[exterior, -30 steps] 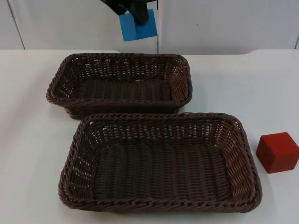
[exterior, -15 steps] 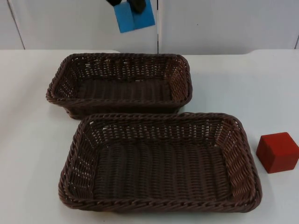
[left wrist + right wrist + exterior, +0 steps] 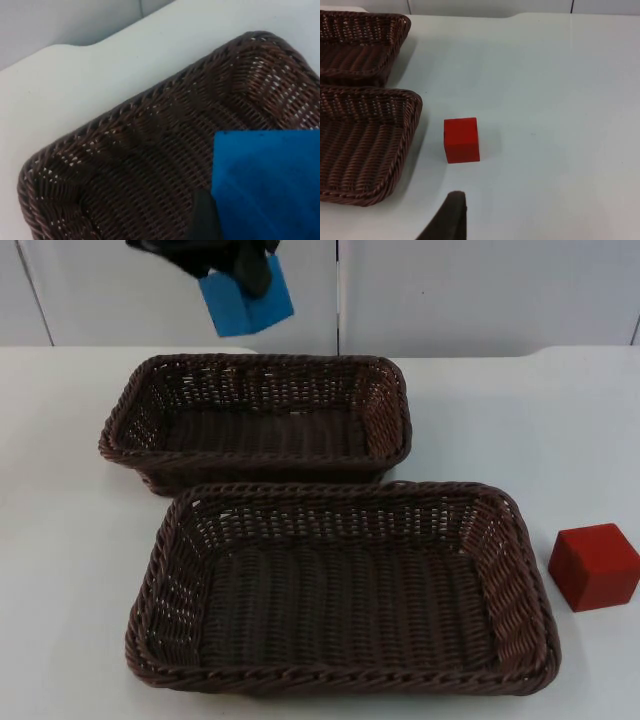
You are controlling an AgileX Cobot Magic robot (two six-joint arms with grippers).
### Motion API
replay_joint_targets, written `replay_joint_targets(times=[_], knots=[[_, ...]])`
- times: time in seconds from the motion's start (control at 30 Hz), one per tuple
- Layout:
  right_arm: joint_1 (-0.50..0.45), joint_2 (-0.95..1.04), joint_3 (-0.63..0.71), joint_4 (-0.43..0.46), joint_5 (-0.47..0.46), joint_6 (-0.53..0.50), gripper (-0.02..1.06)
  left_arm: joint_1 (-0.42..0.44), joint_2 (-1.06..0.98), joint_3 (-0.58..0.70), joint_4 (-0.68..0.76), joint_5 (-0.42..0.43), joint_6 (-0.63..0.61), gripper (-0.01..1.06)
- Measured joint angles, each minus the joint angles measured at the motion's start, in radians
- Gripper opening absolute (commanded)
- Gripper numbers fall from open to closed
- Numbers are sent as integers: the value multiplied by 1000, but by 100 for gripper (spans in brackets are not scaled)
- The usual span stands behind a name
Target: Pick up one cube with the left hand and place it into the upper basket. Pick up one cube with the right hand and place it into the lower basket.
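Left gripper [image 3: 250, 275], upper left of top view, clamped on blue cube [image 3: 245, 302], above upper basket [image 3: 130, 425]. Lower over its centre, clear the rim, then release. Right gripper [image 3: 451, 212] waits, fingers' state cannot tell; red cube [image 3: 593, 566] on table, lower right
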Motion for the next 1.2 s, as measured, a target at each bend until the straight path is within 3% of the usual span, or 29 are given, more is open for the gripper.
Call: replay_joint_targets(times=[0.17,0.47,0.87,1.2], knots=[[0,0,0,0,0,0,105,0,-4,118,-24,-148,0,0],[0,0,0,0,0,0,105,0,20,128,-34,-290,0,0],[0,0,0,0,0,0,105,0,191,129,-34,-436,0,0],[0,0,0,0,0,0,105,0,255,130,-34,-469,3,0]])
